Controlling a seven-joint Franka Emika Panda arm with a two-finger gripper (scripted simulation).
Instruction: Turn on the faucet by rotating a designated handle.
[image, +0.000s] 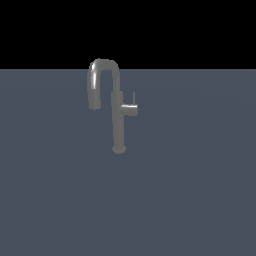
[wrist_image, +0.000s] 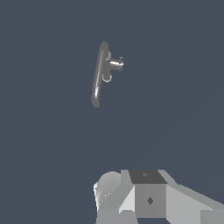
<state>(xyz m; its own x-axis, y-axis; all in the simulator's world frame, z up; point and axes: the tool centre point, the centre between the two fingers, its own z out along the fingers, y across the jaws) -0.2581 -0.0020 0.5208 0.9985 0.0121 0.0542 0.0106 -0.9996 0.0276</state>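
Handle (image: 130, 108): short horizontal stub on the faucet (image: 118, 120) post, sticking out toward the exterior view's right, with a thin pin lever rising upright from its outer end.
Faucet position: stands on the grey surface (image: 200, 200), well in from every edge that shows, nearer the far edge than the near one.
Spout: arches over to the exterior view's left, the opposite side from the handle.
Handle from gripper (wrist_image: 148, 199): the wrist view looks down on the faucet from above; the handle (wrist_image: 116, 64) is well apart from the gripper body, with nothing between them.
Long axis: the stub runs crosswise to the spout line, so the approach should probably come from the handle's side.
Gripper state: only its body shows; whether the fingers are apart or together I cannot tell.
Arm: absent from the exterior view.
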